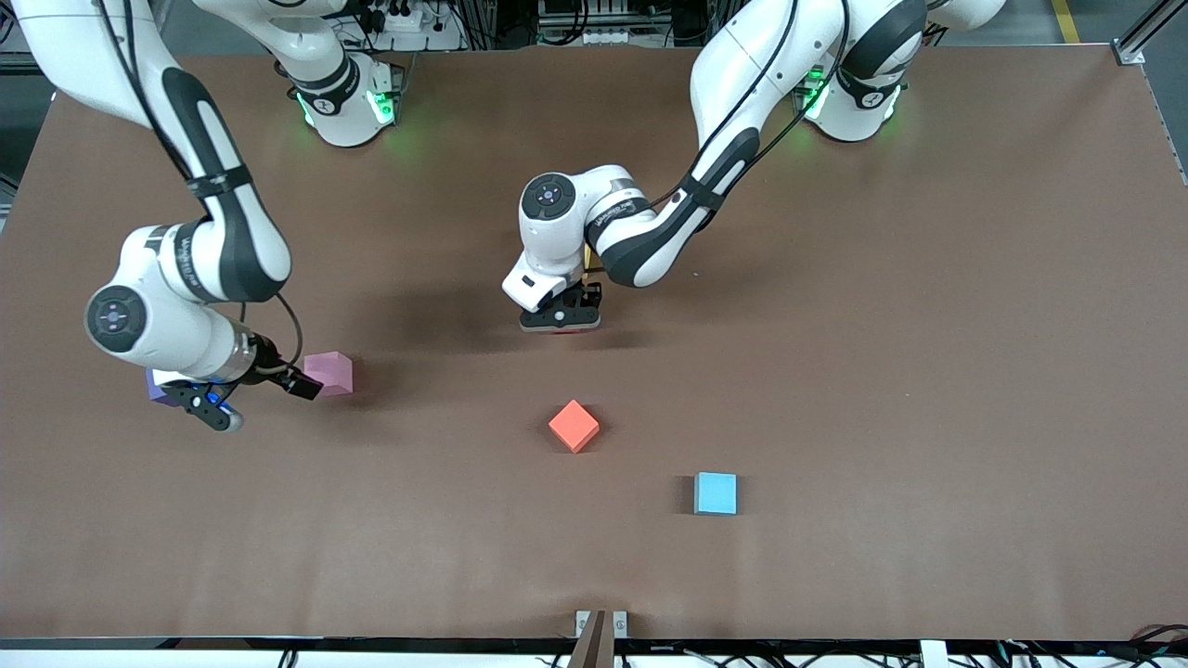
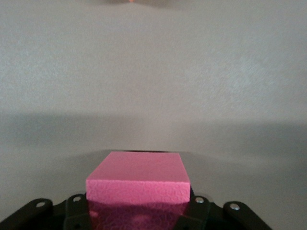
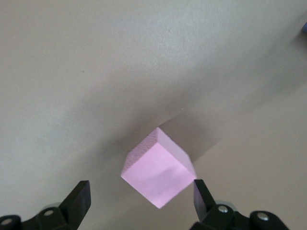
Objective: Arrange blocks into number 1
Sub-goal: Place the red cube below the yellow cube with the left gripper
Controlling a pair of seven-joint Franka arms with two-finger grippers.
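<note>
We see 5 blocks on the brown table [image 1: 928, 325], though not all in the colours one might expect. The left gripper [image 1: 560, 318] sits low near the middle of the table, clamped on a hot-pink block [image 2: 138, 180]; in the left wrist view that cube fills the space between the jaws, while from the front only a thin sliver of it shows under the gripper. The right gripper [image 1: 260, 394] is over the right arm's end of the table with its fingers spread wide at a pale pink block [image 1: 329, 372]; in the right wrist view this cube [image 3: 159, 173] stands turned corner-on between the fingertips [image 3: 80, 198], one finger just beside its corner, and we cannot tell whether it touches. A purple block [image 1: 158, 388] lies just beside that gripper, mostly hidden under the wrist. Nearer the front camera than the left gripper rests an orange-red block [image 1: 574, 425], turned diagonally. A light blue block [image 1: 716, 493] lies nearer still, toward the left arm's end, well apart from the others.
</note>
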